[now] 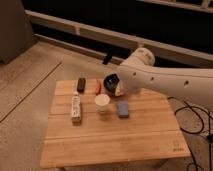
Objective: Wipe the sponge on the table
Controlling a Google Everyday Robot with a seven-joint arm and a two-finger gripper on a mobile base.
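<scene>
The small blue rectangular sponge (pixel 122 109) lies flat on the light slatted wooden table (pixel 115 145), just beside the white paper cup (pixel 102 102), on the side nearer the white robot arm (pixel 165 80). The white gripper (pixel 111 83) hangs beyond the cup, over the table's far edge, apart from the sponge. I cannot tell how its jaws stand, nor whether they hold or touch anything.

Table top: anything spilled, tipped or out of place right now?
Nothing stands out. The cup stands upright, the blue sponge lies flat beside it, and the gripper hangs behind them, near the back edge of the table.
</scene>
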